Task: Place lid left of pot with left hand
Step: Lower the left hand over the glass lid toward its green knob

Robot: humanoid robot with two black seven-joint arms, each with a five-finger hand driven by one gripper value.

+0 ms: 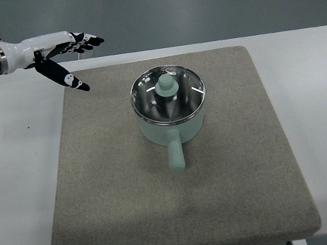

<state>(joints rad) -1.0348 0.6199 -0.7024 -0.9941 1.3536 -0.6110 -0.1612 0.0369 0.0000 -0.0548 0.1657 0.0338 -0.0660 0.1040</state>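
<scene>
I have the left hand [70,50], white with black fingertips, hovering at about ten o'clock from the pot, above the far-left corner of the grey felt mat [134,209]. Its fingers are stretched out flat and the thumb hangs down; it grips nothing.

The round glass lid with a steel rim and mint-green knob [166,87] sits on the mint-green saucepan [172,124], which stands near the mat's centre with its stubby handle [175,155] pointing to six o'clock. The right arm is out of view.

I judge this to be the approach step: the lid is not yet lifted. Next I need to bring the hand toward four o'clock from where it is, down over the knob, and close the fingers around that small knob. The bare mat at nine o'clock of the pot looks a ready place to set it.
</scene>
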